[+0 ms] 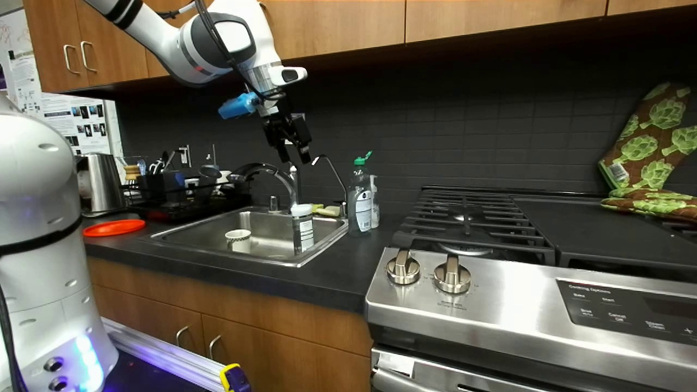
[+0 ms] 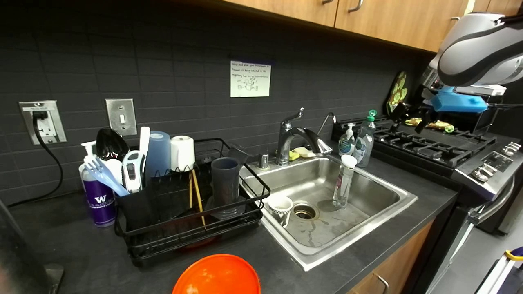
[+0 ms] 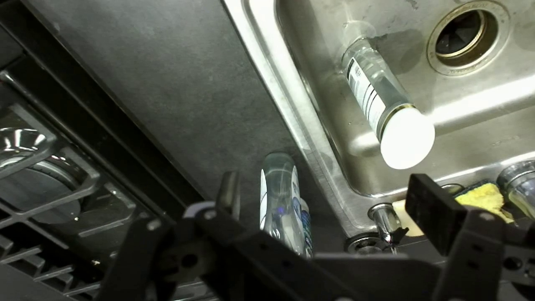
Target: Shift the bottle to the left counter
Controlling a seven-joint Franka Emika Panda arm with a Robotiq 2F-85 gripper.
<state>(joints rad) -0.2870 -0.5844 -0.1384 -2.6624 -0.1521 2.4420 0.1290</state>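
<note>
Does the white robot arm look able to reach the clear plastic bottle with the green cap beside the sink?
Probably yes: its black gripper is open, and the bottle stands upright, unobstructed towards the steel stove. The clear white-pump dispenser and slim curved metal tap close by might crowd the grip.

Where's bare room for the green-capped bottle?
Charcoal counter is bare between steel kettle, black wire dish rack and round orange plate, and on the front strip between steel sink and gas stove. Crowded: that strip's back, where clear green-capped bottle and white pump dispenser stand.
</note>
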